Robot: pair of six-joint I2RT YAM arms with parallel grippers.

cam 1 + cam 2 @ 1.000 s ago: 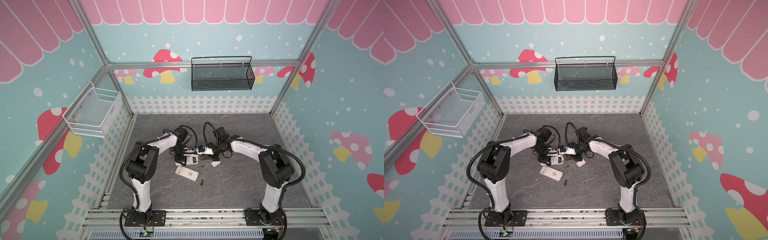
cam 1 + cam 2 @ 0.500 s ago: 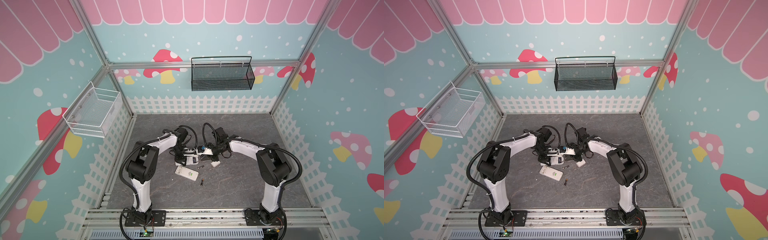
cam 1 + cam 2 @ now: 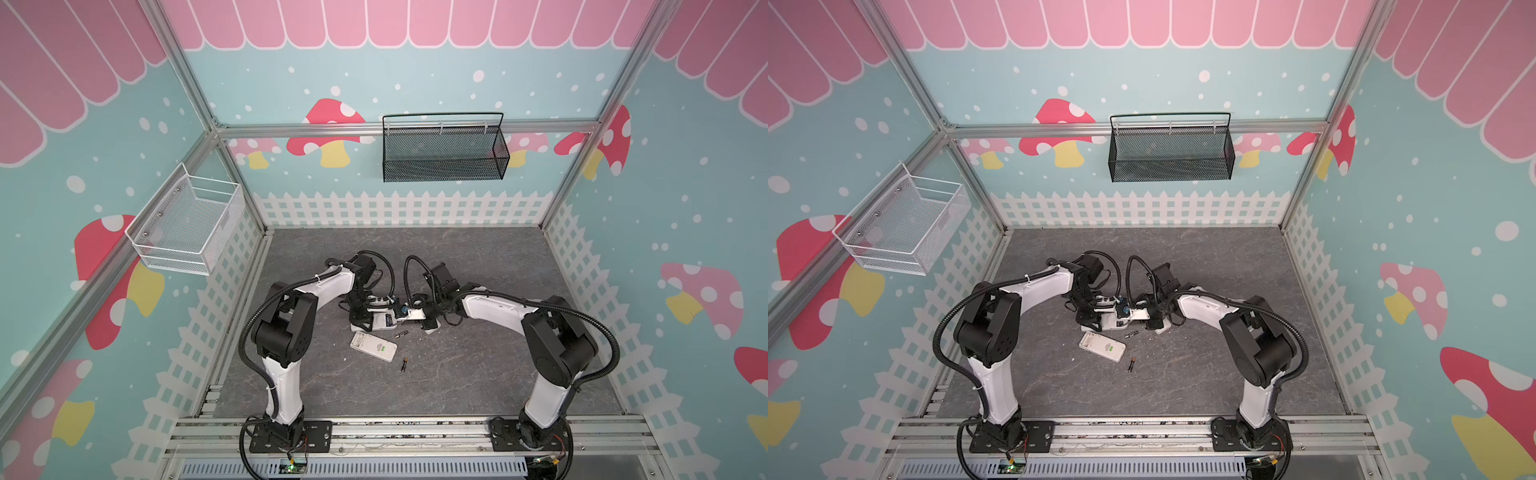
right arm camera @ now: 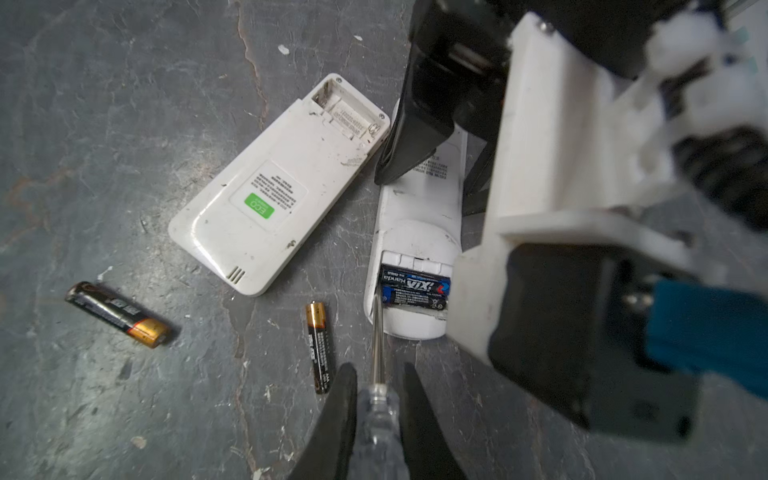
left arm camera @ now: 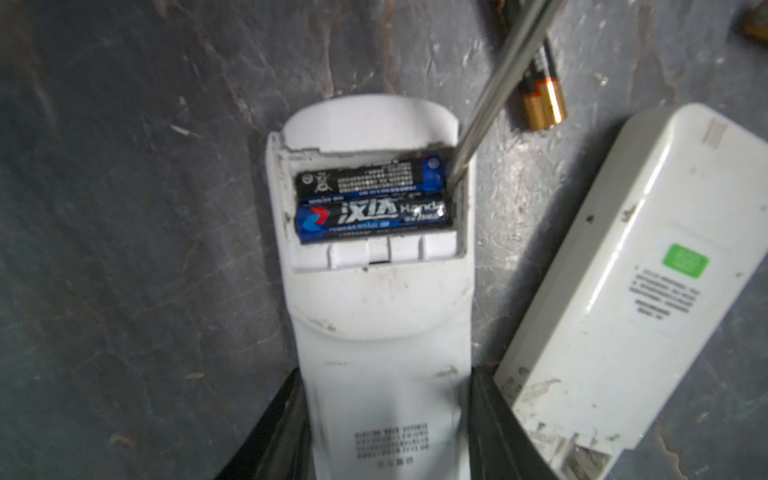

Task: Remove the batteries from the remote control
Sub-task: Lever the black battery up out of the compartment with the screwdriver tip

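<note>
Currently the left gripper (image 5: 384, 399) clamps the narrow end of the curved remote (image 5: 374, 316), which lies back-up on the grey table (image 5: 124, 208). Two blue-marked batteries (image 5: 372, 199) sit side by side in that remote's open bay, just beyond the fingertips. The right gripper (image 4: 380, 399) is closed on a clear-handled screwdriver (image 4: 377, 340), its tip at the bay's edge against one battery's end. Two gold-ended batteries (image 4: 318, 347) lie loose beside the curved remote. A flat remote (image 4: 270, 187) lies alongside it.
</note>
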